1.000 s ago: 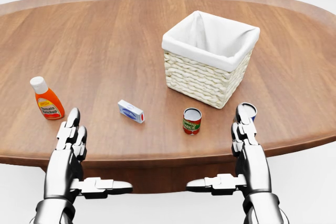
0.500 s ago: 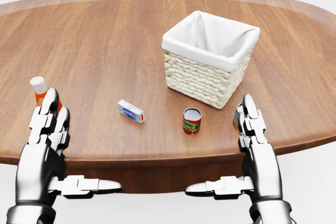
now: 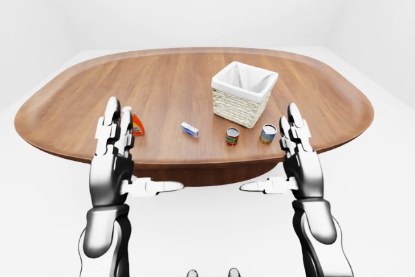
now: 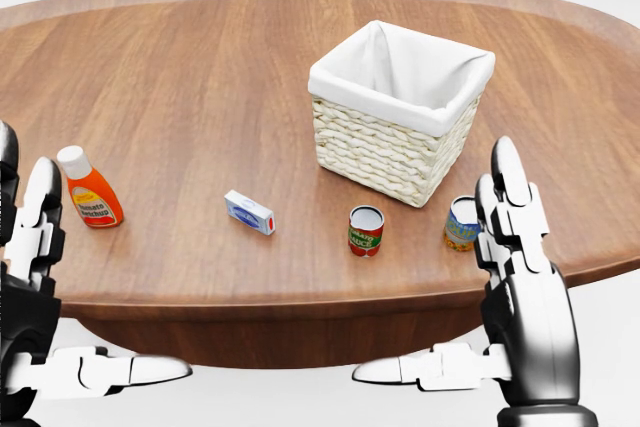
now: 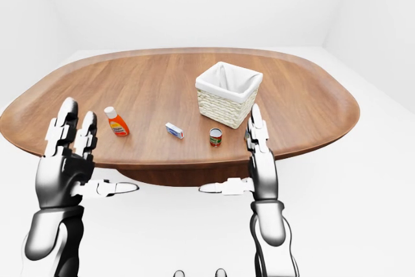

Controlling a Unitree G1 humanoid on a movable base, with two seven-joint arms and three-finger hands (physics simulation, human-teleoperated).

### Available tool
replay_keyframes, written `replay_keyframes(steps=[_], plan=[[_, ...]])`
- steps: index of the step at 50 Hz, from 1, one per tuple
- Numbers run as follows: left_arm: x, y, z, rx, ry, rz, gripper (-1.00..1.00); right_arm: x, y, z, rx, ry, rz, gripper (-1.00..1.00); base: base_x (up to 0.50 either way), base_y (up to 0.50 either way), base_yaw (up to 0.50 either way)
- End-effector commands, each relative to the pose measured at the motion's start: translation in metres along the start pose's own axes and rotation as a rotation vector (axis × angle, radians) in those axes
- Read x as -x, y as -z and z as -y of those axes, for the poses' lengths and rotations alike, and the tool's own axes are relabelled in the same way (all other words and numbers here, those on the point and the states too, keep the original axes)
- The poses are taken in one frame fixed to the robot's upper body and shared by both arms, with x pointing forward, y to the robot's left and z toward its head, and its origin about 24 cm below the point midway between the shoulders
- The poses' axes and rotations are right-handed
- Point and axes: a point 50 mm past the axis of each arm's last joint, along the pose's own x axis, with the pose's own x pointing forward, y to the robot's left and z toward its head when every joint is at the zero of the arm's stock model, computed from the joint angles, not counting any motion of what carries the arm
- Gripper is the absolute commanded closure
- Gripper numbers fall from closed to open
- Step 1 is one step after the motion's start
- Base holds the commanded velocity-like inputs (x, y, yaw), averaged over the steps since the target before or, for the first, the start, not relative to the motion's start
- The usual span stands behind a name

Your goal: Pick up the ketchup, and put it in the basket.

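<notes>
The ketchup (image 4: 90, 194), an orange bottle with a white cap, stands upright at the left of the wooden table (image 4: 200, 77) in the head view. The wicker basket (image 4: 385, 152) with a white cloth lining stands right of centre, with nothing visible inside. My left hand (image 4: 35, 247) is open at the left edge, below and left of the ketchup, not touching it. My right hand (image 4: 515, 247) is open at the lower right, beside a can, below the basket. Both hands hold nothing.
A small white and blue box (image 4: 249, 212) lies between the ketchup and a red can (image 4: 366, 230). A yellow and blue can (image 4: 462, 223) stands next to my right fingers. The table's near edge (image 4: 300, 302) runs just above my thumbs.
Both hands have risen and spread apart. The left hand moved left and uncovered the ketchup. The right hand moved right and uncovered the yellow and blue can.
</notes>
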Motion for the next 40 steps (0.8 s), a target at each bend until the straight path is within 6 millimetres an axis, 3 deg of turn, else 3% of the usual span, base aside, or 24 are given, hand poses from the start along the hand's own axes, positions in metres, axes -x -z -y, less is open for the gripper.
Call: replay_keyframes(steps=[1, 17, 35, 40], plan=[[0.003, -0.009, -0.003, -0.003, -0.01, 0.032, -1.0, 0.002, -0.003, 0.0, 0.001, -0.002, 0.01, -1.0, 0.0, 0.0, 0.0], [0.003, -0.004, -0.012, 0.042, -0.042, 0.019, -1.0, 0.002, 0.002, -0.002, 0.021, -0.015, -0.014, -1.0, 0.01, 0.0, 0.0], [0.005, 0.002, -0.013, 0.043, -0.039, -0.009, -1.0, 0.003, 0.008, -0.005, 0.033, -0.02, -0.041, -1.0, 0.46, 0.29, 0.0], [0.005, 0.002, -0.014, 0.047, -0.04, -0.01, -1.0, 0.0, 0.009, -0.003, 0.03, 0.014, -0.039, -1.0, 0.12, 0.04, 0.0]])
